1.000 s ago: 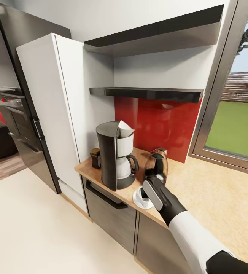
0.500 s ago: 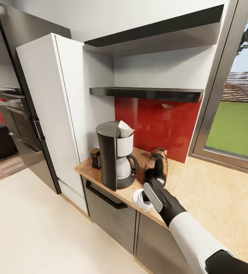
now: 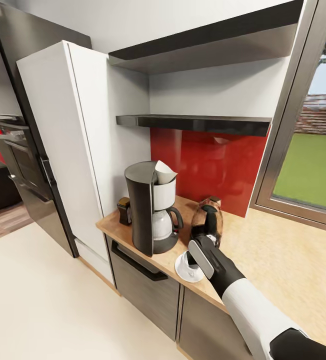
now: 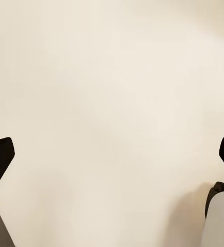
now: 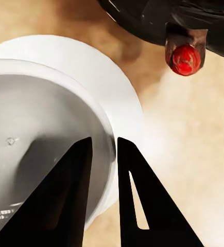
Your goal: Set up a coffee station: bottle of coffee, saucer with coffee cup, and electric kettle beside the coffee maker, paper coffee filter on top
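On the worktop (image 3: 263, 250), left to right: the bottle of coffee (image 3: 124, 210) by the white cabinet (image 3: 68, 140), then the coffee maker (image 3: 150, 207) with the paper coffee filter (image 3: 164, 172) on top. Next, the coffee cup (image 5: 34, 139), nothing inside it, sits on the saucer (image 5: 99, 77). The right claw (image 5: 104, 149) pinches the cup's rim. The electric kettle (image 3: 208, 222) stands just behind. The left claw (image 4: 112, 154) hangs spread wide over floor (image 4: 112, 77).

White saucer (image 5: 109, 77), dark kettle (image 3: 209, 220) (red button (image 5: 185, 59)).
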Controlling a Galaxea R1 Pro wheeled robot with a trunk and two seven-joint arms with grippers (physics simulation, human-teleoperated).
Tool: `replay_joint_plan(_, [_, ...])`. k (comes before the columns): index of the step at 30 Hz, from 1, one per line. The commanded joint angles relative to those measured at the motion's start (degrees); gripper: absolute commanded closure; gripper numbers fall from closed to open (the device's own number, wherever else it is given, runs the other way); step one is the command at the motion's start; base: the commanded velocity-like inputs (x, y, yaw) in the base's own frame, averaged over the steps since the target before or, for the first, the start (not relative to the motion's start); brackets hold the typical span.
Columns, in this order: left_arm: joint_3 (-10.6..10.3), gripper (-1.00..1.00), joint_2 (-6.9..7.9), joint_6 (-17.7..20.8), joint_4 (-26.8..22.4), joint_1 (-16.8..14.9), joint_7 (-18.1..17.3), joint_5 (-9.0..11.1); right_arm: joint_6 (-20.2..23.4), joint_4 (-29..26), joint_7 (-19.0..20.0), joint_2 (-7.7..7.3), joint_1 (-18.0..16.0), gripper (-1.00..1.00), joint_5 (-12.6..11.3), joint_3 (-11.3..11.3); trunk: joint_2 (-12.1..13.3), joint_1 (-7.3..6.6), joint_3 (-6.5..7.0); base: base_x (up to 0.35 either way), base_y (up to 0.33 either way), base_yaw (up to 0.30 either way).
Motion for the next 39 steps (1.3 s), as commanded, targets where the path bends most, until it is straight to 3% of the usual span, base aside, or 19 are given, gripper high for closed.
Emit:
replay_joint_plan(1, [0.5, -1.00, -0.02, -0.2, 0.0, 0.0, -0.1, -0.6, 0.1, 0.0, -0.6, -0.01, -0.1, 1.00, -0.6, 0.2, -0.1, 0.04, -0.12, 0.004, 0.000, 0.000])
replay_joint_plan(11, [0.5, -1.00, -0.02, -0.2, 0.0, 0.0, -0.1, -0.6, 0.1, 0.1, -0.9, -0.04, -0.1, 1.00, -0.5, 0.2, -0.1, 0.04, -0.12, 0.001, 0.000, 0.000])
replay_joint_plan(20, [0.5, -1.00, -0.02, -0.2, 0.0, 0.0, -0.1, -0.6, 0.1, 0.1, -5.7, 0.02, -0.1, 1.00, -0.7, 0.2, -0.1, 0.04, -0.12, 0.000, 0.000, 0.000])
replay_joint_plan(33, [0.5, -1.00, -0.02, -0.2, 0.0, 0.0, -0.1, -0.6, 0.0, 0.1, -6.1, 0.10, -0.1, 1.00, -0.9, 0.1, -0.1, 0.04, -0.12, 0.000, 0.000, 0.000])
replay_joint_plan(34, [0.5, -1.00, -0.02, -0.2, 0.0, 0.0, -0.1, -0.6, 0.0, 0.1, -6.1, 0.10, -0.1, -1.00, -0.9, 0.1, -0.1, 0.04, -0.12, 0.000, 0.000, 0.000])
replay_joint_plan(39, [0.5, -1.00, -0.02, -0.2, 0.0, 0.0, -0.1, -0.6, 0.0, 0.1, -6.1, 0.13, -0.1, -1.00, -1.1, 0.1, -0.1, 0.04, -0.12, 0.000, 0.000, 0.000])
